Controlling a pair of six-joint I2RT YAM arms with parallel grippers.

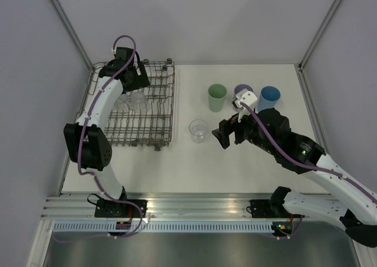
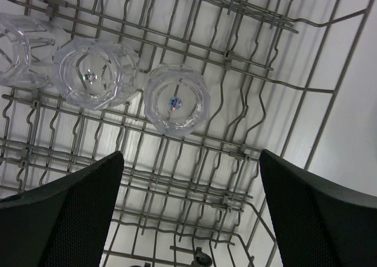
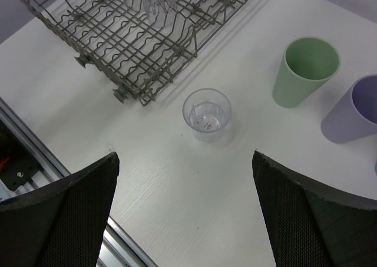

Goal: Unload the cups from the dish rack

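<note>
The grey wire dish rack [image 1: 172, 109] sits at the table's left. Three clear cups stand among its tines [image 2: 175, 101] [image 2: 94, 72] [image 2: 20, 49]. My left gripper [image 1: 136, 83] hovers above them, open and empty [image 2: 191, 220]. One clear cup [image 1: 199, 130] [image 3: 207, 114] stands upright on the table right of the rack. Behind it stand a pale green cup [image 1: 217, 97] [image 3: 306, 69], a lavender cup [image 1: 241, 90] [image 3: 356, 111] partly hidden by my right wrist, and a blue cup [image 1: 269, 98]. My right gripper [image 1: 227, 134] [image 3: 185, 220] is open and empty, just right of the clear cup.
An aluminium rail [image 1: 194, 211] [image 3: 35, 155] carrying both arm bases runs along the table's near edge. Pale enclosure walls [image 1: 35, 72] close in the left, back and right. White tabletop [image 1: 194, 167] lies between the rack and the rail.
</note>
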